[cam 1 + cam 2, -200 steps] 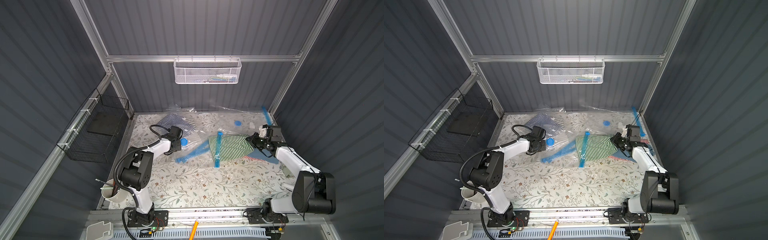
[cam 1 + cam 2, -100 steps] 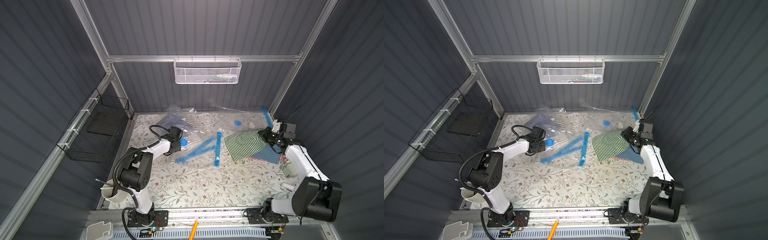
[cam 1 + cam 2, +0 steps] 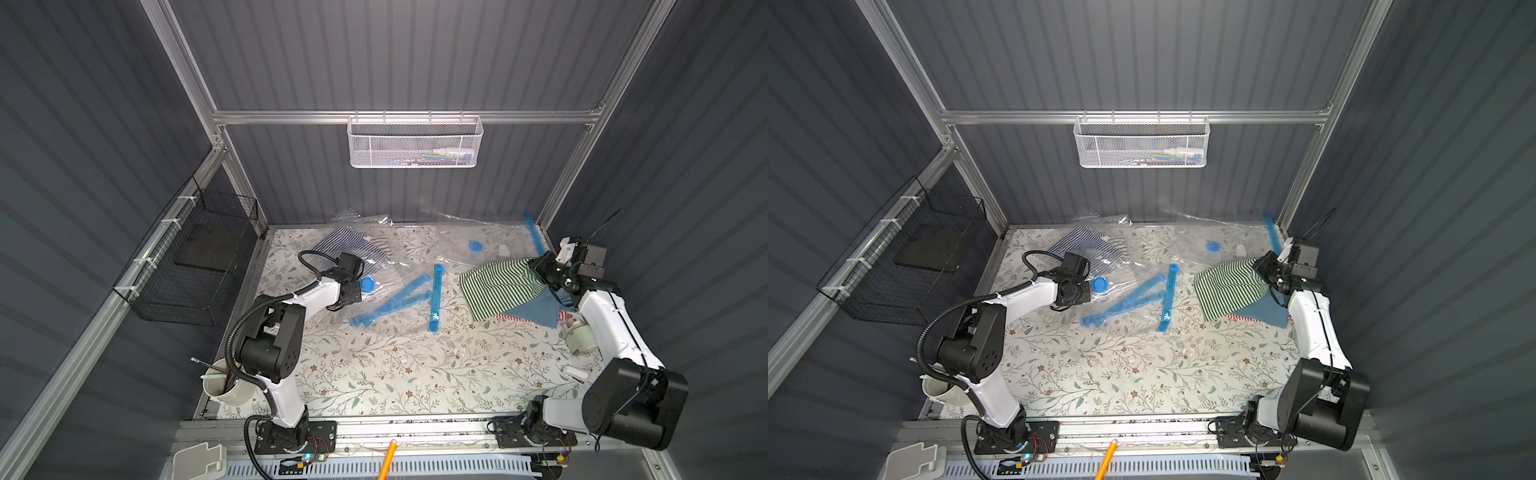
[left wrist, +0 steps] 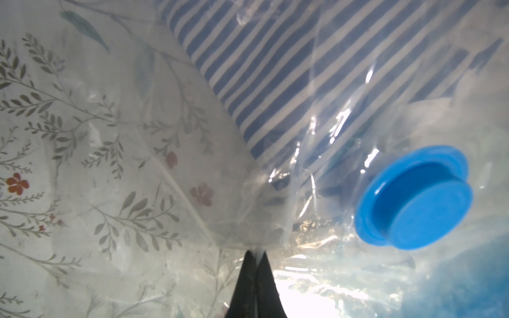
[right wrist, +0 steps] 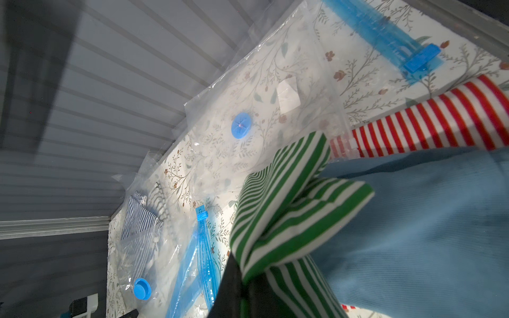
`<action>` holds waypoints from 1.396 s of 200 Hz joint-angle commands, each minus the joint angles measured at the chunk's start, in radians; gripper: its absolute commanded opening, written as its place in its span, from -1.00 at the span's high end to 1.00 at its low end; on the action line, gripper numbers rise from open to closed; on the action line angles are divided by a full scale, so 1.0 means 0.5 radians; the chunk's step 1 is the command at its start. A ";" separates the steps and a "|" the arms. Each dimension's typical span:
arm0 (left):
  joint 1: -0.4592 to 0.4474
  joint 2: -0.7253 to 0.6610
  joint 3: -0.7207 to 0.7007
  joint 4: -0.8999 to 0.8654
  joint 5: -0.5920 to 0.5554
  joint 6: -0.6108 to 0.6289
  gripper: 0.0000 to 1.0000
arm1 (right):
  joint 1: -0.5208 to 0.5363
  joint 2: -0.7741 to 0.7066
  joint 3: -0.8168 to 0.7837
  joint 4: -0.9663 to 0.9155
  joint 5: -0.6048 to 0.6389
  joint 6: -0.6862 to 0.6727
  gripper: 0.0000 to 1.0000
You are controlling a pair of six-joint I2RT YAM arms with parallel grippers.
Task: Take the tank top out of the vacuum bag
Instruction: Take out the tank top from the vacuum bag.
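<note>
right claw (image 3: 535,267) pinching tank top (image 3: 494,286), left claw (image 4: 254,254) — vacuum bag (image 4: 316,234)

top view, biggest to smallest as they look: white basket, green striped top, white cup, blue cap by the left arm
In a top view:
1. white basket, though hung higher, nearer the camera
2. green striped top
3. white cup
4. blue cap
</note>
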 commanded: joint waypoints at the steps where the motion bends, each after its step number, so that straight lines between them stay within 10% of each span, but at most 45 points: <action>1: 0.015 0.031 -0.013 0.006 0.037 0.031 1.00 | -0.021 0.043 0.112 0.055 -0.045 0.022 1.00; 83: 0.016 0.056 -0.011 0.034 0.112 0.027 1.00 | -0.186 0.068 0.099 0.100 0.014 0.053 1.00; 251: 0.015 0.046 -0.026 0.062 0.219 0.027 1.00 | -0.347 0.291 -0.204 0.106 0.898 0.152 1.00; 279: 0.017 0.025 -0.044 0.067 0.219 0.033 1.00 | -0.350 0.288 -0.176 0.039 1.038 0.124 0.73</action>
